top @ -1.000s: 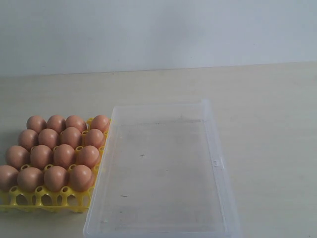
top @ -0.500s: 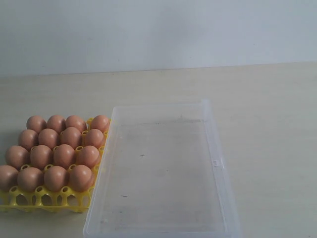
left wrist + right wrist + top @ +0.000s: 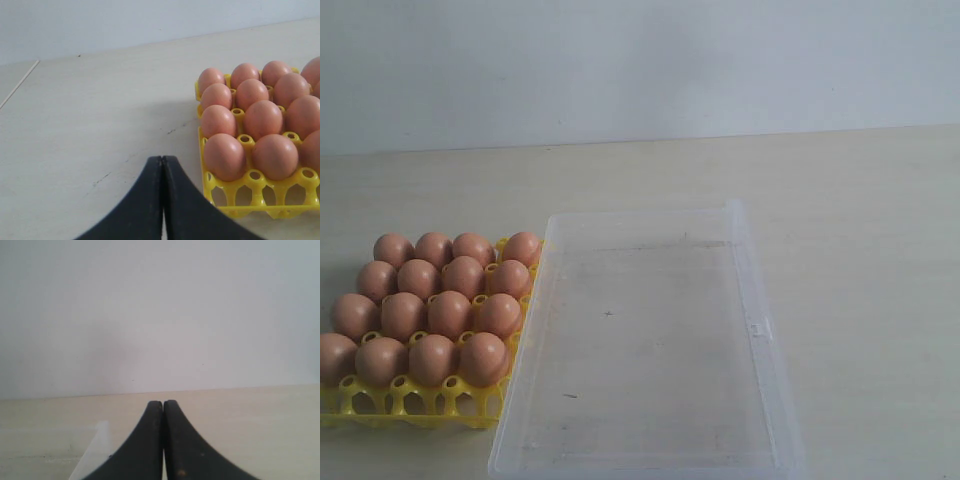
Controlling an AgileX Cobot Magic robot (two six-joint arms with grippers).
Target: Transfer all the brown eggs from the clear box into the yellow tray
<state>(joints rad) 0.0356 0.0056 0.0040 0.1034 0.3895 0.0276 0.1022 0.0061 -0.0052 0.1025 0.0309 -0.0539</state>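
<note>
Several brown eggs [image 3: 450,312] fill the cups of the yellow tray [image 3: 380,405] at the left of the exterior view. The clear box [image 3: 760,330] lies just right of the tray and holds no eggs. Neither gripper shows in the exterior view. In the left wrist view my left gripper [image 3: 162,159] is shut with nothing in it, hanging over bare table beside the yellow tray [image 3: 260,197] and its brown eggs [image 3: 225,156]. My right gripper [image 3: 163,403] is shut and empty too, with a corner of the clear box [image 3: 95,447] beside it.
A pale wooden table [image 3: 860,200] carries everything, with a white wall [image 3: 640,60] behind it. The front row of tray cups [image 3: 420,400] stands empty. A seam in the table [image 3: 20,82] runs off beyond the left gripper.
</note>
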